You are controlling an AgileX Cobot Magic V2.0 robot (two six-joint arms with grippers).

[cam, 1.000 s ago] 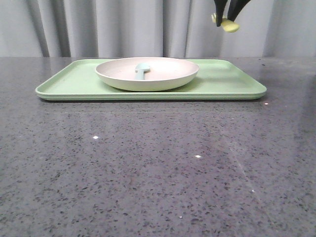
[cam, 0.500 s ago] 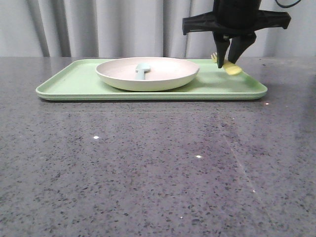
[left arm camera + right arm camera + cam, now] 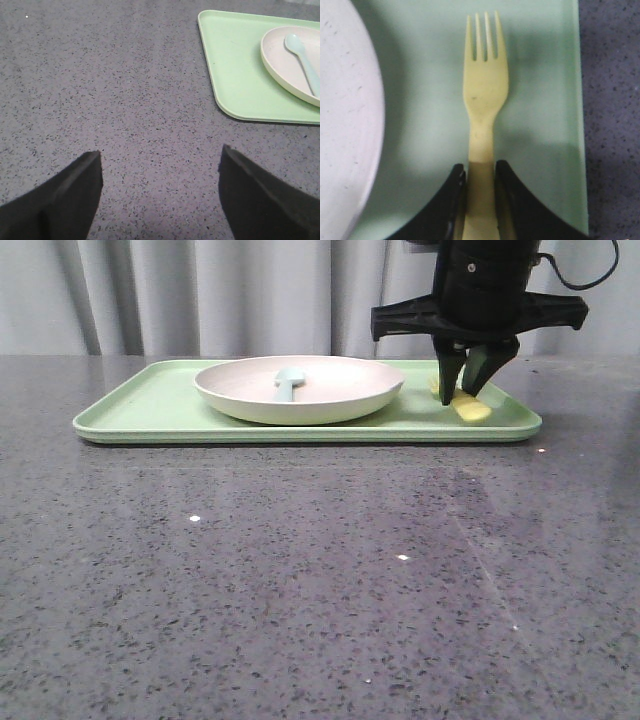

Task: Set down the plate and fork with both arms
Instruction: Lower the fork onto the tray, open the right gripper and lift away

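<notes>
My right end effector [image 3: 466,392] is clamped on the fork [image 3: 483,120], low over the tray [image 3: 150,405] beside the plate [image 3: 300,390]. Left end effector [image 3: 160,195] gapes over bare bench [image 3: 100,75].

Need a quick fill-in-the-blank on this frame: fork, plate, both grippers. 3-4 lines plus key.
1. The right gripper is shut on the ____ fork.
2. The spoon lies in the ____.
3. The plate sits on the light-green ____.
4. The left gripper is ____, over bare table.

Missing words: yellow; plate; tray; open
</notes>
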